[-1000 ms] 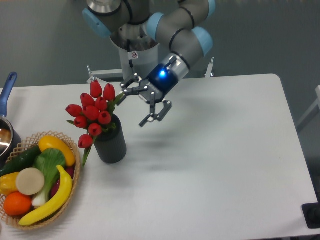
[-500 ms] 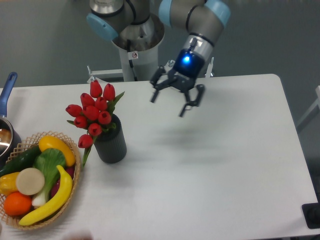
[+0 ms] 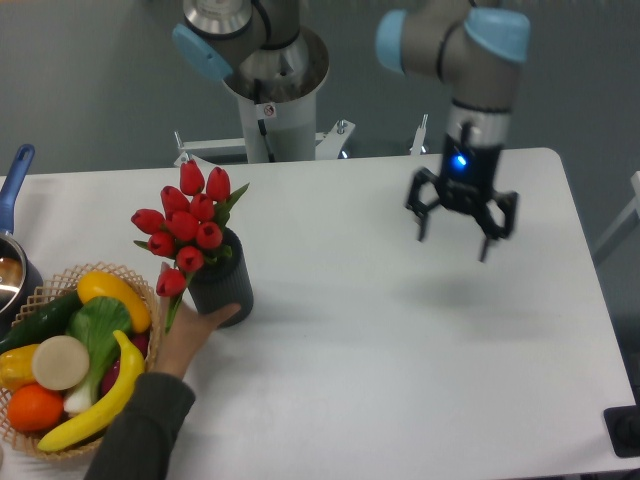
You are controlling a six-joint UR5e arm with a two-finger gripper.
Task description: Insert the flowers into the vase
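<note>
Human hand with dark sleeve at the near left edge of the white table, fingertips touching the base of the vase. Just left of that hand, woven basket holding a banana, an orange, a yellow pepper or squash, a cucumber, leafy greens and a pale round disc.

Vase: dark grey, matte, finely ribbed cylinder, upright, directly above the human hand and far left of the gripper, well apart from it. Flowers: about ten red tulip buds on green stems and leaves, standing in the vase mouth. Long axis roughly vertical, leaning slightly left toward the basket, buds uppermost; one bud and a green leaf drooping over the rim on the left side, down toward the basket. Bunch taller than the vase.

Farther left at the table edge, part of a pot with a blue handle.

Gripper on the right half of the table, hanging above the surface, pointing downward, fingers spread wide, holding nothing, a blue light glowing on the wrist just above. Beyond, at the back edge of the table, grey robot base column with light-blue joint caps, behind and above the flowers.
</note>
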